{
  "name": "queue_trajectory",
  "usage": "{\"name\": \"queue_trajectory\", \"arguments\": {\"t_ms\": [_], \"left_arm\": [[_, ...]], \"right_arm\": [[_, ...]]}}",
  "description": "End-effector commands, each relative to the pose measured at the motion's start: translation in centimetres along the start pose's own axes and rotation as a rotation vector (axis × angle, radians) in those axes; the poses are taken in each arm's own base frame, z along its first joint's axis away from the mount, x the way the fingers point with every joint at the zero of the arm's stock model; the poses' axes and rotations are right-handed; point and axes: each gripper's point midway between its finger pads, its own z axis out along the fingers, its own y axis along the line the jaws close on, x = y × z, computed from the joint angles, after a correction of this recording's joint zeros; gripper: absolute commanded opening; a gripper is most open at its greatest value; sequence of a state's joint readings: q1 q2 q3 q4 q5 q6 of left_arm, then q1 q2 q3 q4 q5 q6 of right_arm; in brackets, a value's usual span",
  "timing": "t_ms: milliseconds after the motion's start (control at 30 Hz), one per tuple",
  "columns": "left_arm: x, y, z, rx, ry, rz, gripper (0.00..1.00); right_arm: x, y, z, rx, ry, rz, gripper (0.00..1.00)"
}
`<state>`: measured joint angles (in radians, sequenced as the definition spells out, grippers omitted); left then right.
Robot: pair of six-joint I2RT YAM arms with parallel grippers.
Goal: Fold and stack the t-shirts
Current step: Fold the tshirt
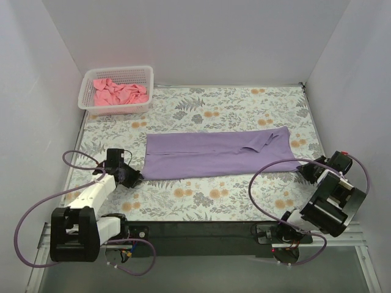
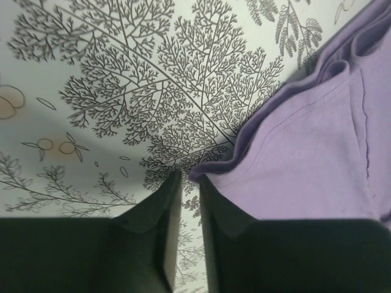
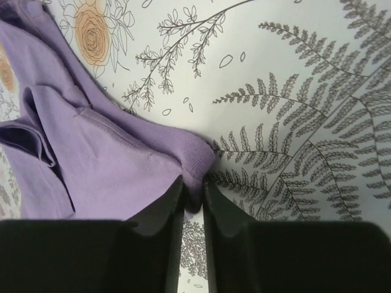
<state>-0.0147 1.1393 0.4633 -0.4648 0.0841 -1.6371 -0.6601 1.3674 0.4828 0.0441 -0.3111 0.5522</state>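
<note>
Grip quality decides this fold, and it differs between the two arms. Near the near-left corner of the tabletop (image 1: 201, 204), the left end effector (image 2: 188, 180) has its fingers drawn narrow and appears to nip only the very tip of the lavender t-shirt (image 1: 214, 155) at its near-left corner. That bite looks thin and may slip once the cloth takes tension. Toward the near-right corner, the right end effector (image 3: 193, 186) is likewise narrow, with the shirt's near-right corner tucked visibly between its fingers, which is a firmer hold.

The shirt lies as a long flat band across the middle of the tabletop, running from the left edge toward the right edge. A loose flap sits rumpled on top at its right end. With both near corners pinched, the step in hand is probably to let go of the near long edge and back away, leaving the shirt where it lies. To do this well, both arms should open fully before they lift, keeping the edge flat between them. They should back away clear of the cloth so the right-end flap does not bunch.

Farther off, the salmon-pink t-shirt (image 1: 119, 93) waits crumpled inside the white basket (image 1: 116, 110) at the far-left corner, well apart from the work.
</note>
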Motion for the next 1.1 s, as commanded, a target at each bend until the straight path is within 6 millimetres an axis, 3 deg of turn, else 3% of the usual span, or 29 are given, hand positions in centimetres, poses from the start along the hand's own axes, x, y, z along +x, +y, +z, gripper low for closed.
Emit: {"name": "queue_trajectory", "arguments": {"t_ms": [0, 33, 67, 167, 267, 400, 500, 633, 667, 767, 900, 1067], "left_arm": [[-1.1, 0.6, -1.1, -0.023, -0.065, -0.014, 0.22], [-1.5, 0.4, -1.4, -0.018, -0.079, 0.002, 0.26], [-2.5, 0.0, -2.2, -0.019, -0.129, 0.013, 0.38], [-4.7, -1.4, -4.1, -0.002, -0.216, 0.056, 0.62], [-6.6, -3.8, -6.5, 0.053, -0.288, 0.108, 0.64], [-6.7, -7.5, -8.1, 0.149, -0.262, 0.174, 0.6], [-3.1, -11.4, -8.1, 0.233, -0.167, 0.271, 0.57], [1.6, -15.3, -7.2, 0.301, -0.103, 0.37, 0.56], [2.2, -15.7, -5.8, 0.281, -0.085, 0.379, 0.57], [2.7, -15.5, -2.9, 0.209, -0.068, 0.387, 0.55], [2.5, -13.7, 0.4, 0.109, -0.076, 0.389, 0.48], [2.2, -8.7, 3.2, -0.053, -0.065, 0.347, 0.43]], "right_arm": [[-1.5, 0.0, -1.4, 0.034, -0.042, -0.09, 0.28], [-2.0, 0.5, -1.8, 0.029, -0.061, -0.107, 0.32], [-2.2, 0.8, -2.1, 0.034, -0.074, -0.126, 0.39], [-3.5, 2.1, -3.7, 0.045, -0.142, -0.198, 0.5], [-3.7, 4.4, -5.2, 0.008, -0.197, -0.272, 0.55], [-2.8, 8.1, -6.2, -0.08, -0.218, -0.387, 0.56], [-1.1, 10.7, -5.7, -0.21, -0.143, -0.441, 0.5], [3.1, 13.8, -4.8, -0.36, 0.005, -0.53, 0.45], [3.9, 14.4, -4.8, -0.388, 0.026, -0.559, 0.45], [7.0, 15.3, -4.4, -0.431, 0.106, -0.623, 0.45], [9.9, 15.3, -4.4, -0.455, 0.168, -0.689, 0.45], [11.6, 14.4, -4.0, -0.436, 0.213, -0.727, 0.45]]}}
